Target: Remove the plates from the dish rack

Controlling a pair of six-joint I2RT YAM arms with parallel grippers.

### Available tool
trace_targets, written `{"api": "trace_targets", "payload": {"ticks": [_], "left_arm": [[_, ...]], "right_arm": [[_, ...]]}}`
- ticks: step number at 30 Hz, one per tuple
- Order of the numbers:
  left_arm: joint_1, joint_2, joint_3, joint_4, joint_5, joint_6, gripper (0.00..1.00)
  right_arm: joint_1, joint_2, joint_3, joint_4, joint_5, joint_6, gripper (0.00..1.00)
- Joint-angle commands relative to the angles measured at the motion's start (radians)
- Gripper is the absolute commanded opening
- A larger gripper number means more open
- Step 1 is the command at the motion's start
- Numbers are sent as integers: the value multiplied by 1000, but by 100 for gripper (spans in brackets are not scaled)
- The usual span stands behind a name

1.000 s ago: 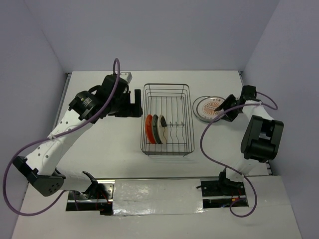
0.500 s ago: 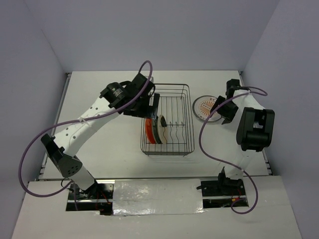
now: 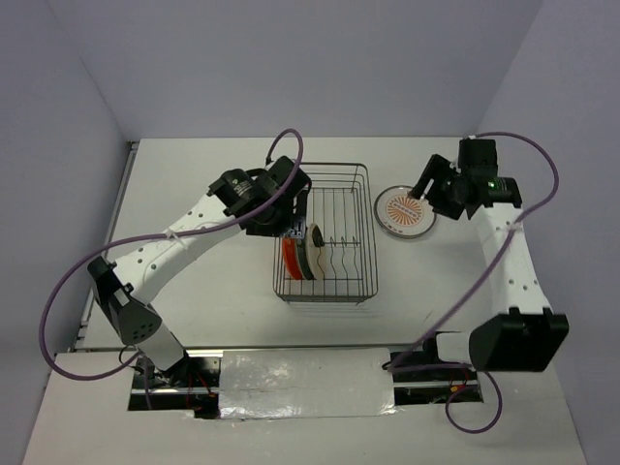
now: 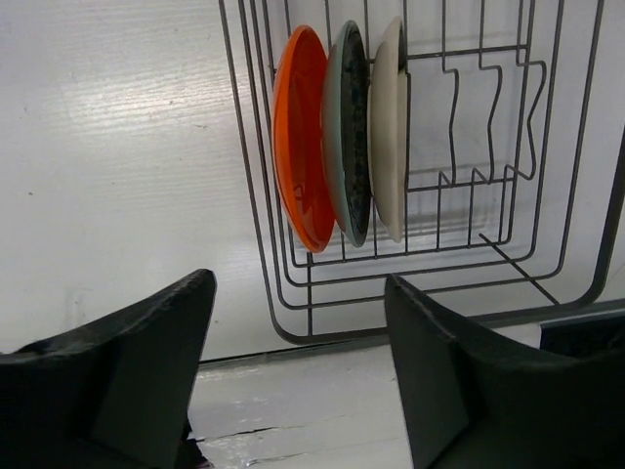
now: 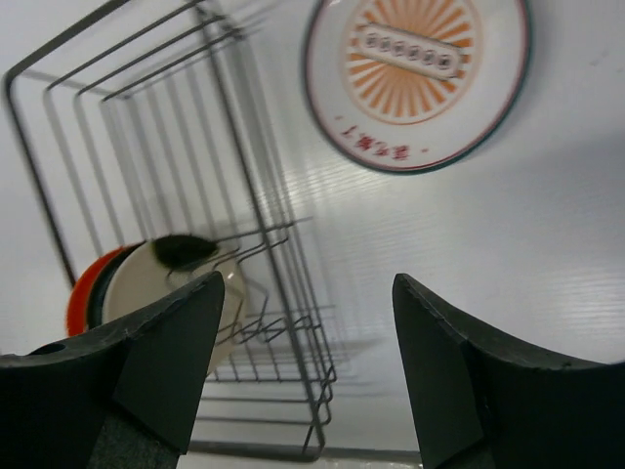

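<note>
**Three plates stand in rack, both pincers empty**

An orange plate [image 4: 301,137], a dark plate [image 4: 350,137] and a cream plate [image 4: 389,127] stand on edge, side by side, at the near-left end of the dish rack [image 3: 323,232] on the desk [image 3: 213,291]. The left pincer [image 4: 298,283] hovers over them, jaws wide, holding nothing; its arm hides it from above. The right pincer [image 5: 308,278], equally wide and empty, hangs near the patterned plate [image 5: 415,73] lying flat beside the rack, which is blurred in the right wrist view

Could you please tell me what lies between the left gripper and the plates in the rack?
Only open air, as seen in the left wrist view.
</note>
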Motion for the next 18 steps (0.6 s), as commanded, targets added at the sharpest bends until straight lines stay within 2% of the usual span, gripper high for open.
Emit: {"api": "trace_targets", "payload": {"ticks": [1,5,7,14,18], "left_arm": [[-8,13,-18,-5,-80,-89,79],[-9,42,-62,12,-103,-95,73],[-9,50,-75,24,-109,-94,67],[-9,84,-130,121,-127,-94,60],[-9,118,-142,139,-130,-97,50]], "right_arm": [[55,-72,-37,-59,-40,3,77],[100,-161,-129,-50,-51,11,77],[101,-189,-141,-53,-45,4,77],[106,-214,-166,-78,-51,-23,77],[107,-235,-169,-82,-63,-25,77]]}}
